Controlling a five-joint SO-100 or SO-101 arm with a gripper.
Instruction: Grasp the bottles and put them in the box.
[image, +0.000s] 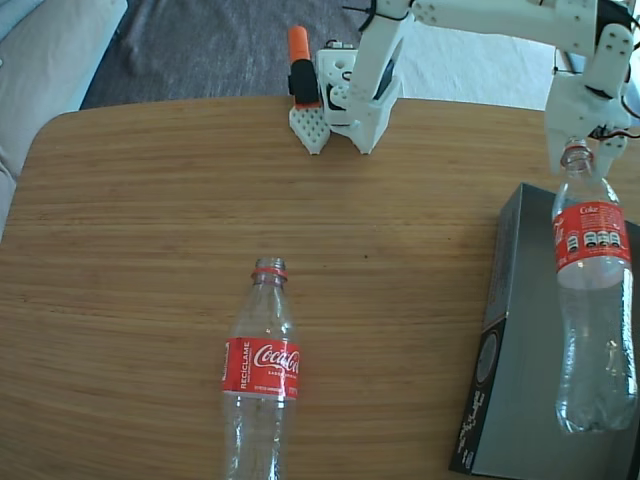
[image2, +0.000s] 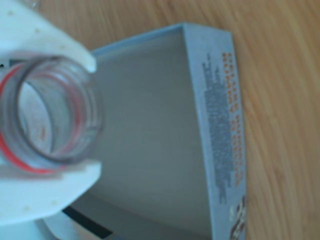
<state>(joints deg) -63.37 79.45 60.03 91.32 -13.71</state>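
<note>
One clear Coca-Cola bottle (image: 594, 290) with a red label hangs by its neck over the dark grey box (image: 510, 400) at the table's right edge in the fixed view. My white gripper (image: 578, 152) is shut on that neck. In the wrist view the bottle's open mouth (image2: 50, 117) with its red neck ring sits between my white fingers (image2: 45, 192), above the box's grey inside (image2: 150, 145). A second capless bottle (image: 260, 370) lies on the wood at the front middle, neck pointing away, well apart from the arm.
The arm's white base (image: 360, 90) stands at the table's far edge beside an orange-and-white part (image: 305, 95). A grey carpet and a pale sofa edge (image: 50, 50) lie beyond the table. Bare wood (image: 150, 250) spreads between the lying bottle and the base.
</note>
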